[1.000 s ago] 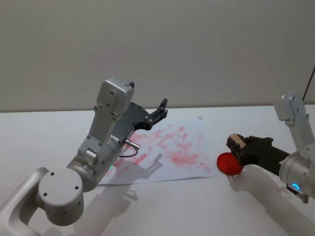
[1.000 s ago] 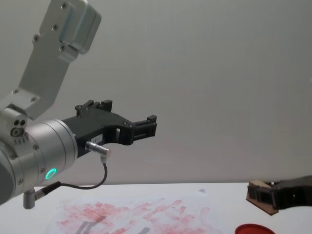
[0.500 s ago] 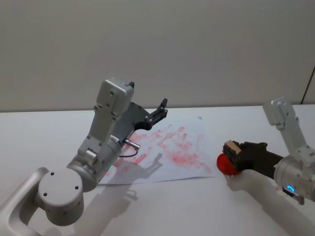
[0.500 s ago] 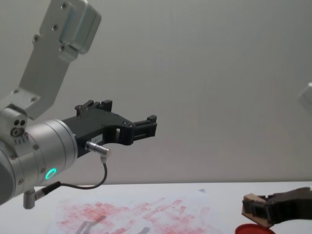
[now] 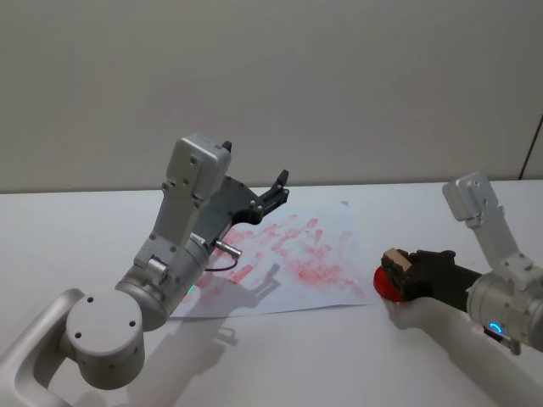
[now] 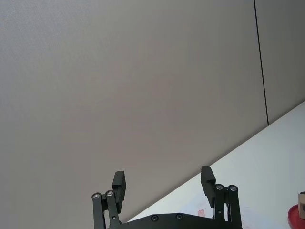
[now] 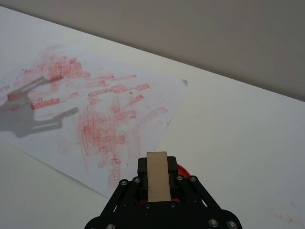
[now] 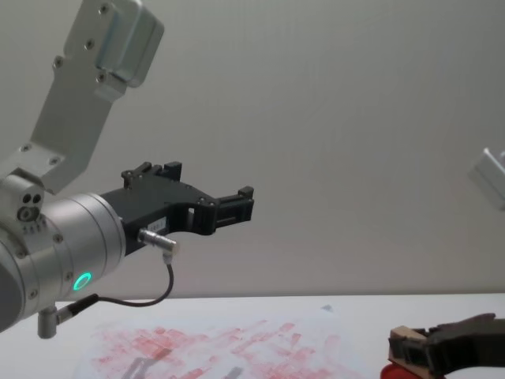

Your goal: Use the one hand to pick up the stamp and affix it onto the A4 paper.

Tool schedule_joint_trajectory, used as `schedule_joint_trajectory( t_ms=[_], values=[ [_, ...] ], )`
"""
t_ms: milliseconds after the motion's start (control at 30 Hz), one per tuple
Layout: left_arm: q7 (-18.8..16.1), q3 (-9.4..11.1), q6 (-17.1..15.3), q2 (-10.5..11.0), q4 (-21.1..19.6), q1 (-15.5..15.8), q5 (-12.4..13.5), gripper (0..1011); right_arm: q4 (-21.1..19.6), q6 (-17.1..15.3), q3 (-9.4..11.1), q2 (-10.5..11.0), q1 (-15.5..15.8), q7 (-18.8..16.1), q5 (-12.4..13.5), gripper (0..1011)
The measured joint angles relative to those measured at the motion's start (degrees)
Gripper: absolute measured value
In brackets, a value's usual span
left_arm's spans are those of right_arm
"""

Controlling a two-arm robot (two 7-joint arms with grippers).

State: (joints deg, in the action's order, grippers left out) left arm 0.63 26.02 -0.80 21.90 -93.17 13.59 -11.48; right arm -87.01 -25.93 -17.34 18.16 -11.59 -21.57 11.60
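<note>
My right gripper (image 5: 399,270) is shut on the stamp (image 5: 396,259), a light-tan wooden block held between its black fingers right over the round red ink pad (image 5: 386,283). The same stamp (image 7: 157,176) shows clamped in the right wrist view, and low at the right in the chest view the stamp (image 8: 404,348) sits just above the ink pad (image 8: 391,372). The A4 paper (image 5: 288,263), white and smeared with red prints, lies left of the pad. My left gripper (image 5: 277,188) hangs open and raised above the paper's far left part.
The big silver left arm (image 5: 161,263) with its green ring light stands over the paper's left side and casts a shadow on it. White tabletop (image 5: 280,356) runs in front of the paper. A plain grey wall rises behind the table.
My right gripper has moved left and down with the stamp, coming down onto the red ink pad. The left arm has not moved.
</note>
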Motion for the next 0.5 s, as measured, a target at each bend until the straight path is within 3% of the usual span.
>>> schedule_joint_trajectory(
  t_ms=[500],
  values=[
    [0.0, 0.0, 0.0, 0.0, 0.0, 0.0, 0.0, 1001, -0.3, -0.94, -0.14, 0.28, 0.46, 0.46, -0.15, 235]
  ],
)
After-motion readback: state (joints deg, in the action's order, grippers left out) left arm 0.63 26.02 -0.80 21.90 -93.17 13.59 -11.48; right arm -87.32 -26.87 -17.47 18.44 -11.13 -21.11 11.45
